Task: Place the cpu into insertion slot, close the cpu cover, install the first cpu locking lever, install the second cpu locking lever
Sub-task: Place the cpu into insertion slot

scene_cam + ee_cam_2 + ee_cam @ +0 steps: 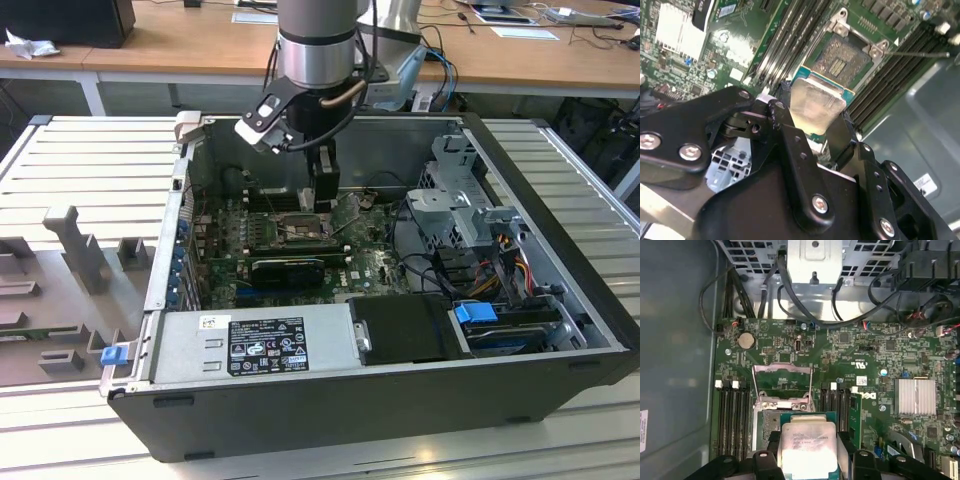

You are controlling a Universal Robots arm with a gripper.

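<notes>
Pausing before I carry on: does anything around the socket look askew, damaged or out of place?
Nothing stands out. The gripper holds the cpu by two opposite edges over the insertion slot, whose recessed centre is bare. The cpu cover is swung open, with no visible bend or debris.

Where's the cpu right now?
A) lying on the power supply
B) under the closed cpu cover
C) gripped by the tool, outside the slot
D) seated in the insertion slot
C: the cpu is pinched in the tool, the insertion slot beyond it bare, the cpu cover swung open.
</notes>
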